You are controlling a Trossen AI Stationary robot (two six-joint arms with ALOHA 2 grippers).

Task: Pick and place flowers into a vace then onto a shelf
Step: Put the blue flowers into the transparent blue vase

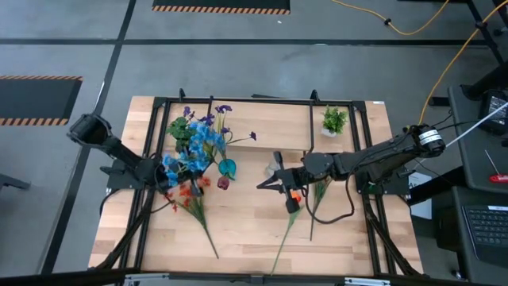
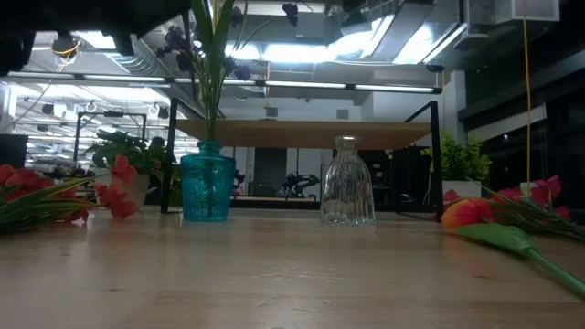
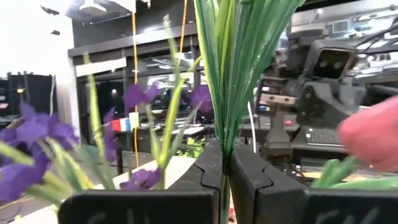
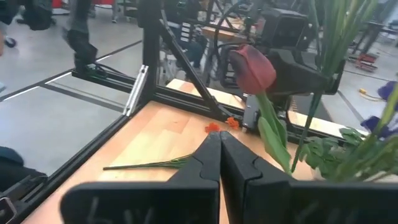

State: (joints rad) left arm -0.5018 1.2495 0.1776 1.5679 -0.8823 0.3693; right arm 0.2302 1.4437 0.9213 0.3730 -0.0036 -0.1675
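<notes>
Holding a bunch of green stems clamped tight between my left end effector fingers, I keep the blue and purple flower spray upright over the teal glass vase, which stands on the tabletop in front of the shelf. In the low view, stems already drop into the vase's neck, though I cannot tell how deep they sit. Beside it stands a clear ribbed glass vase, with nothing in it.

My right end effector is fully closed and, as far as the wrist view shows, holds nothing; it hovers near the middle of the tabletop, just beside a dark red bud and close to an orange bud with its long stem. More red-bloomed sprays lie flat near my left arm. A small potted plant sits on the tabletop to the right of the shelf.

Judged step: seating the blue bunch in the teal vase. The next move calls for lowering the stems until they rest inside, then releasing without tipping the vase. The loose sprays remain to be placed, and no vase has yet been lifted to the shelf.
</notes>
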